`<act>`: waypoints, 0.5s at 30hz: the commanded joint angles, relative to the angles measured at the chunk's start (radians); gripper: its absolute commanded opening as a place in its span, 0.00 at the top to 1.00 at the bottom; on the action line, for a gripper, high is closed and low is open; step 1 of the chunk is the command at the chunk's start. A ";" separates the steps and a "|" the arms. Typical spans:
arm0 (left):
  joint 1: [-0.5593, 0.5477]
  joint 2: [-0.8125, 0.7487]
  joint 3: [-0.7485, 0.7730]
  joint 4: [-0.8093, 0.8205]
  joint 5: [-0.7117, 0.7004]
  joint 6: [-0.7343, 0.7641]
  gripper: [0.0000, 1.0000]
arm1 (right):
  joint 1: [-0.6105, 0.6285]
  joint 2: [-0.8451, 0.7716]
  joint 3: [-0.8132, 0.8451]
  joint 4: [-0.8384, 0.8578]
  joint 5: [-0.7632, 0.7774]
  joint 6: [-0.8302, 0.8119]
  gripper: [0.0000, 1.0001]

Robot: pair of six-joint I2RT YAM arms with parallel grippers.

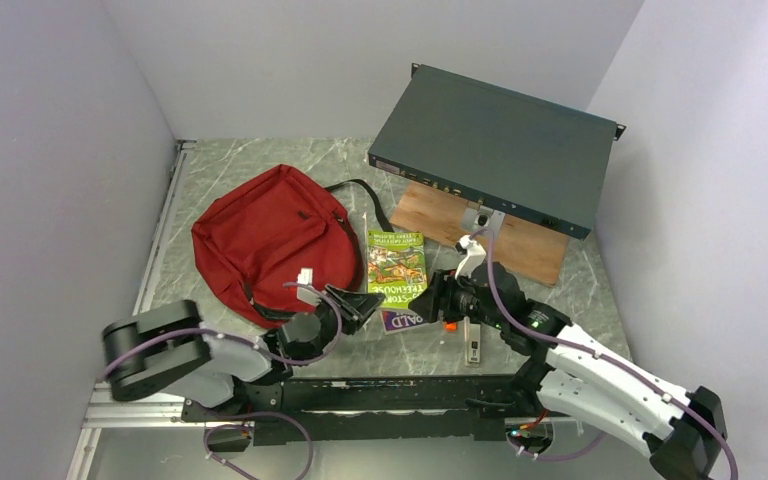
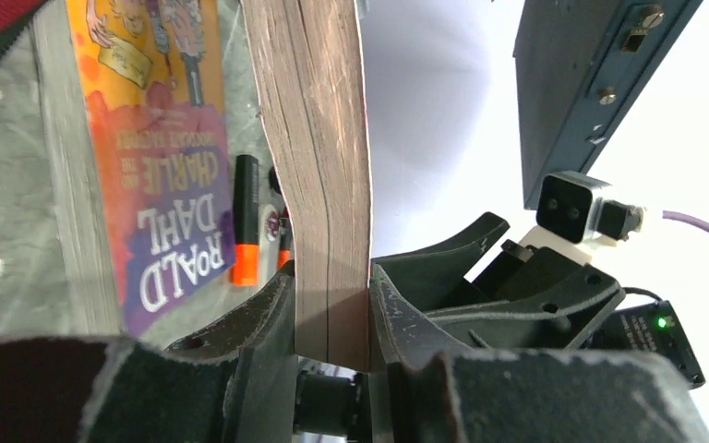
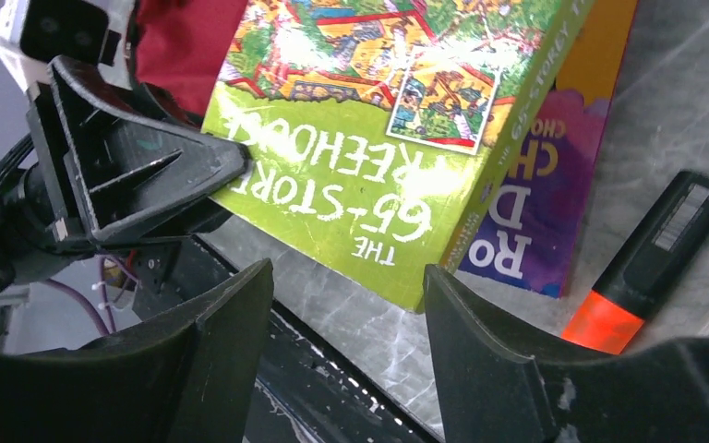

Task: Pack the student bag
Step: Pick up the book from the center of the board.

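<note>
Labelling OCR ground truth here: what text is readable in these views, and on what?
"THE 65-STOREY TREEHOUSE": green book cover, some letters lost in glare.
"ROALD DAHL", "CHARLIE": purple-and-orange book cover; its smaller title words are blurred.
Unreadable: white tag on the student bag, label on the orange highlighter.

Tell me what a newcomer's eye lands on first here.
The dark red backpack slumped left of the table's centre draws the eye first. Just right of it, the left fingers pinch the page edge of a lime-green Treehouse book over a Roald Dahl book. At the back right, a flat teal metal box rests on a wooden board.
</note>
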 commanded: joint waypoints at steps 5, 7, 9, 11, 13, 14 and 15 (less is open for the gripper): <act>0.014 -0.439 0.369 -1.171 0.047 -0.114 1.00 | 0.065 -0.075 0.136 -0.073 0.037 -0.275 0.31; 0.034 -0.487 0.411 -1.302 0.063 -0.111 1.00 | 0.132 -0.074 0.175 -0.080 0.095 -0.367 0.30; 0.070 -0.528 0.427 -1.350 0.116 -0.097 1.00 | 0.224 -0.059 0.205 -0.072 0.172 -0.435 0.29; 0.104 -0.555 0.464 -1.440 0.160 -0.086 1.00 | 0.312 -0.025 0.224 -0.053 0.260 -0.495 0.26; 0.128 -0.575 0.527 -1.563 0.181 -0.058 1.00 | 0.385 0.018 0.255 -0.033 0.344 -0.536 0.23; 0.135 -0.587 0.548 -1.602 0.182 -0.049 1.00 | 0.434 0.046 0.268 -0.021 0.386 -0.558 0.22; 0.138 -0.598 0.567 -1.633 0.178 -0.039 1.00 | 0.466 0.077 0.287 -0.012 0.422 -0.582 0.21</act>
